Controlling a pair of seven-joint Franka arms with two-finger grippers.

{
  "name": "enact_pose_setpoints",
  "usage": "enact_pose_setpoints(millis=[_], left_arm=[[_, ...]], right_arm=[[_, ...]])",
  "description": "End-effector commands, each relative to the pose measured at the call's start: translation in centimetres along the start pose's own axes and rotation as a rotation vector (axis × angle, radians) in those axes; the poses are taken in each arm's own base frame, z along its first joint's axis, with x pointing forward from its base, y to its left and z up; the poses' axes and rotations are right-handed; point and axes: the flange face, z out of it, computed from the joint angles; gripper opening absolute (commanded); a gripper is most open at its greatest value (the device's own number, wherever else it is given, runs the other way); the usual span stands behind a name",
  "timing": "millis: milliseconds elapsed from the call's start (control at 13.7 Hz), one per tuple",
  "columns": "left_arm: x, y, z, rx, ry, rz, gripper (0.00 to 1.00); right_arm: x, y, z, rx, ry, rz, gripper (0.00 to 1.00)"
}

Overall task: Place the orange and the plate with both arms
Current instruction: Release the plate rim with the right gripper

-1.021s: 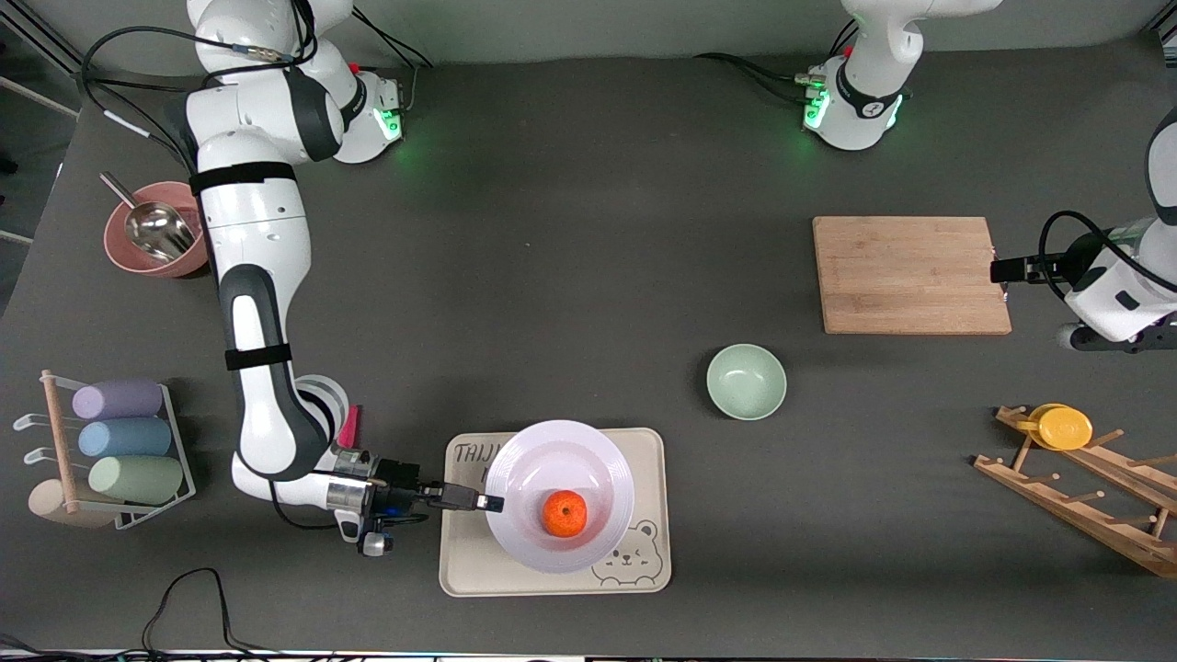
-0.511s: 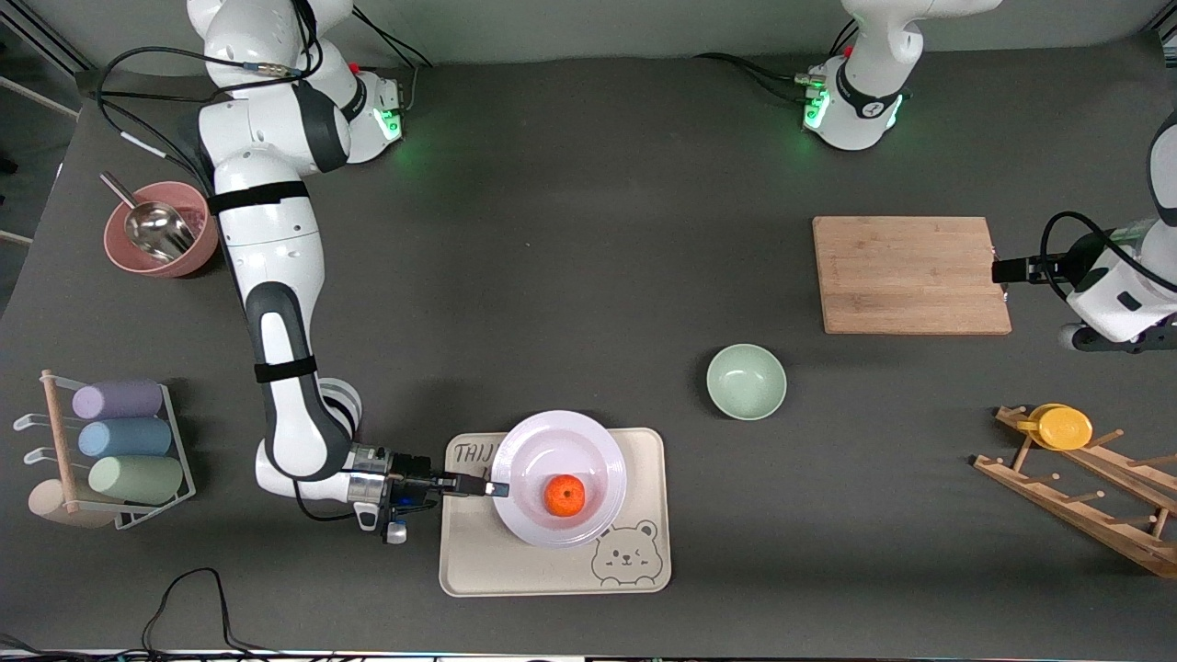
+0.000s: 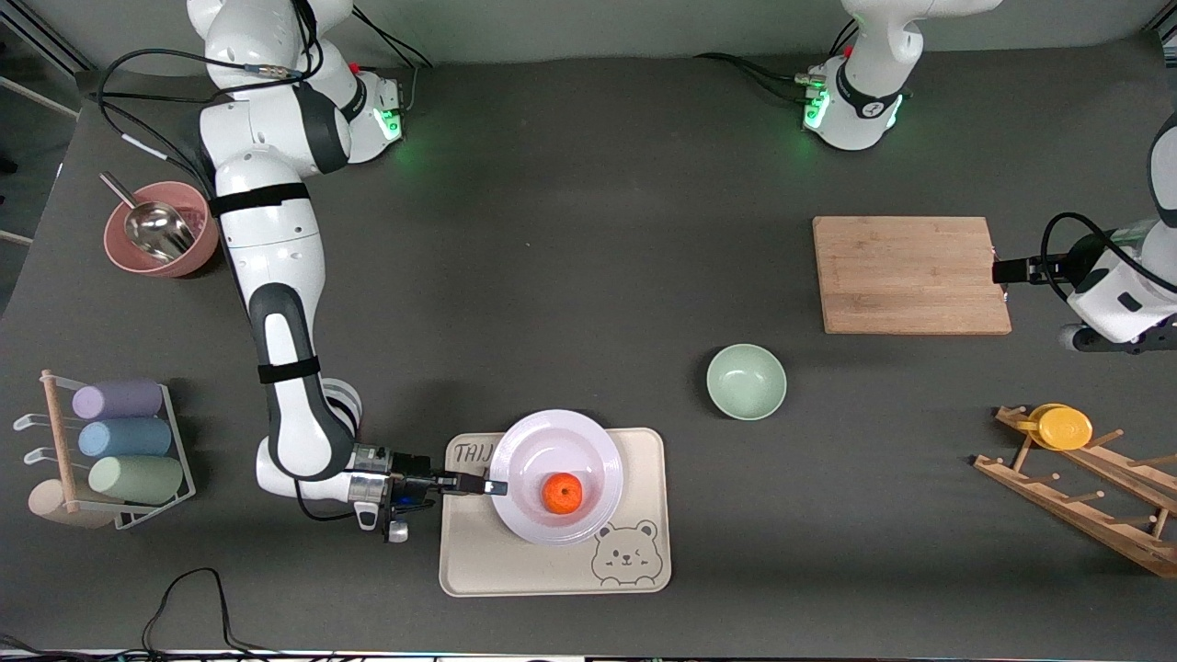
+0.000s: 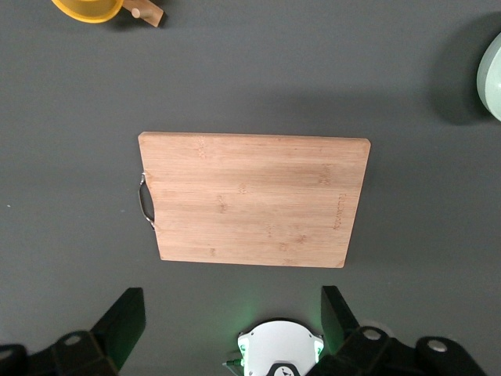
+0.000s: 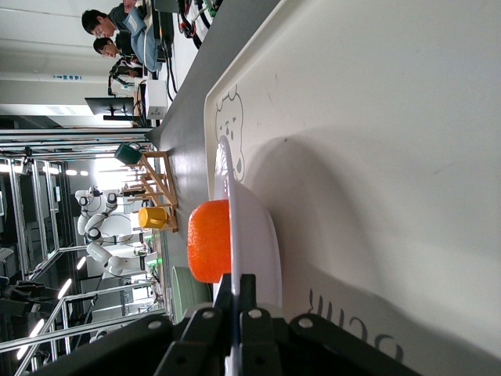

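Note:
The white plate sits on the cream bear tray with the orange in its centre. My right gripper is shut on the plate's rim at the edge toward the right arm's end. In the right wrist view the fingers pinch the thin rim of the plate, and the orange shows just past it, over the tray. My left gripper is open and empty, held high over the bare table beside the wooden cutting board, and waits.
A pale green bowl stands farther from the front camera than the tray, toward the left arm's end. A wooden rack with a yellow cup is at the left arm's end. A pink bowl with a scoop and a rack of pastel cups are at the right arm's end.
My right gripper has brought the plate with the orange down onto the tray and a little farther from the front camera. The left arm has not moved.

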Motion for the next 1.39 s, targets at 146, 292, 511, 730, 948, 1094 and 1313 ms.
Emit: enact_pose_setpoints(millis=[146,292,511,730,948,1094,1313], left_arm=[[0.1,-0.4,-0.3,0.008,-0.012,0.014,1.0],[0.1,-0.7,-0.3,0.006,-0.014,0.026,1.0],[0.2,-1.1,0.0,0.007,-0.021,0.03,1.0],[0.2,-1.1,0.0,0.007,-0.021,0.03,1.0],[0.2,-1.2,0.0,0.006,-0.021,0.028,1.0],[0.2,-1.2,0.0,0.006,-0.021,0.028,1.0],[0.2,-1.2,0.0,0.006,-0.021,0.028,1.0]], right_arm=[[0.2,0.0,-0.8,-0.065,-0.025,-0.004,0.66],[0.5,0.0,-1.8,-0.097,-0.034,-0.014,0.76],[0.8,0.3,-2.7,-0.135,-0.039,-0.028,0.96],[0.8,0.3,-2.8,-0.138,-0.039,-0.029,0.99],[1.2,-0.4,-4.4,-0.203,-0.054,-0.033,1.0],[2.0,-3.5,-6.5,-0.263,-0.056,-0.028,1.0],[1.2,-8.5,-10.0,-0.369,-0.094,0.024,1.0]])
